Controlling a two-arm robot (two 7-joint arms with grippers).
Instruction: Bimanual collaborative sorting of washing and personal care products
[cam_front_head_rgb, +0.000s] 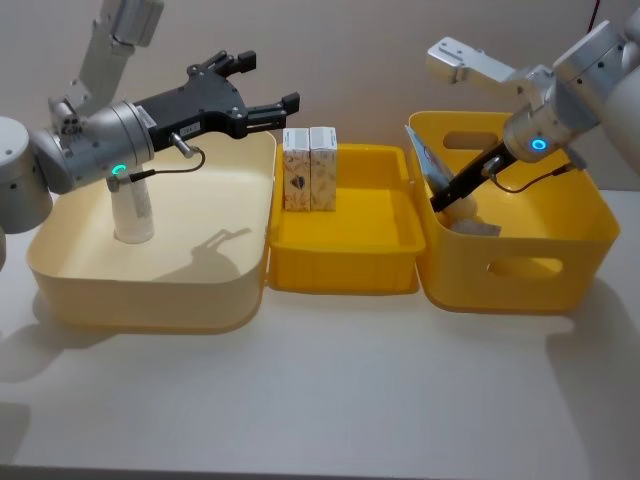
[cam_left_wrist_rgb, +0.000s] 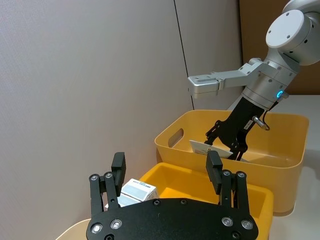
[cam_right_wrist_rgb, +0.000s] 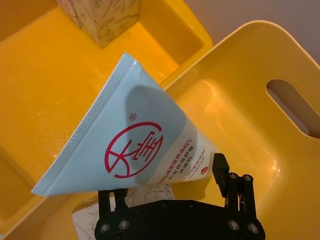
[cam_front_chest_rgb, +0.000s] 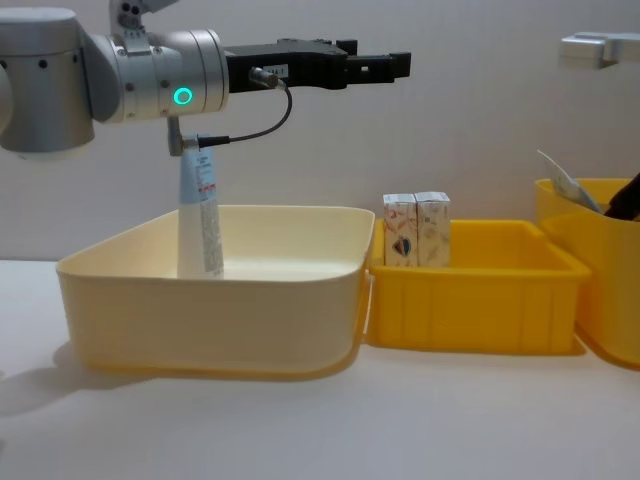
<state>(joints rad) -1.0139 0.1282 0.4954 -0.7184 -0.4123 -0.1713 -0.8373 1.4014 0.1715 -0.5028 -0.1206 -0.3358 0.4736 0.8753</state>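
Observation:
One pale-blue tube (cam_front_head_rgb: 132, 208) (cam_front_chest_rgb: 201, 220) stands upright in the cream bin (cam_front_head_rgb: 60, 275). Two white printed cartons (cam_front_head_rgb: 309, 168) (cam_front_chest_rgb: 417, 229) stand side by side at the back of the low yellow tray (cam_front_head_rgb: 345, 270). My left gripper (cam_front_head_rgb: 268, 82) (cam_left_wrist_rgb: 166, 165) (cam_front_chest_rgb: 385, 58) hovers open and empty above the cream bin's far right corner, close to the cartons. Inside the deep yellow bin (cam_front_head_rgb: 520, 290), my right gripper (cam_front_head_rgb: 440, 200) (cam_right_wrist_rgb: 170, 185) is open at the cap end of a tube with a red round logo (cam_right_wrist_rgb: 132, 145) (cam_front_head_rgb: 424, 160). Another carton (cam_front_head_rgb: 470, 226) lies on that bin's floor.
The three bins stand in a row, touching, with a grey wall close behind them. Bare white table (cam_front_head_rgb: 330, 400) stretches in front of the bins. The deep yellow bin has handle cut-outs (cam_front_head_rgb: 518, 267) in its walls.

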